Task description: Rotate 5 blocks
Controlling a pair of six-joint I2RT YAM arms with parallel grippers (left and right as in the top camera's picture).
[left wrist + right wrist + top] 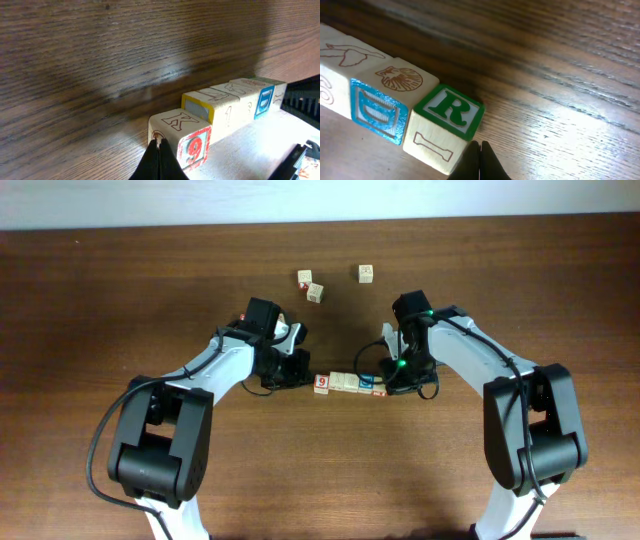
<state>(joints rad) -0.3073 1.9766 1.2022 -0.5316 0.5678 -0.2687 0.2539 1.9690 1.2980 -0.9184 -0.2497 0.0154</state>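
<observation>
Blocks [348, 383] lie in one touching row near the middle of the table [100, 300], well clear of its edges. The left gripper [159, 152], fingers pressed together, sits at the "9" block [196, 146] and seems to touch its corner. The right gripper [480, 152], likewise pressed together, sits just beside the "R" block [451, 107] at the other end. Three loose cubes [316, 291] lie nearer the far edge.

Our left arm [215, 365] and right arm [480, 360] both reach forward and bend inward, so the wrists face each other across the middle. Our left gripper [159, 152] has its dark fingers pressed tightly together, tips low. Our right gripper [480, 152] is closed the same way.
</observation>
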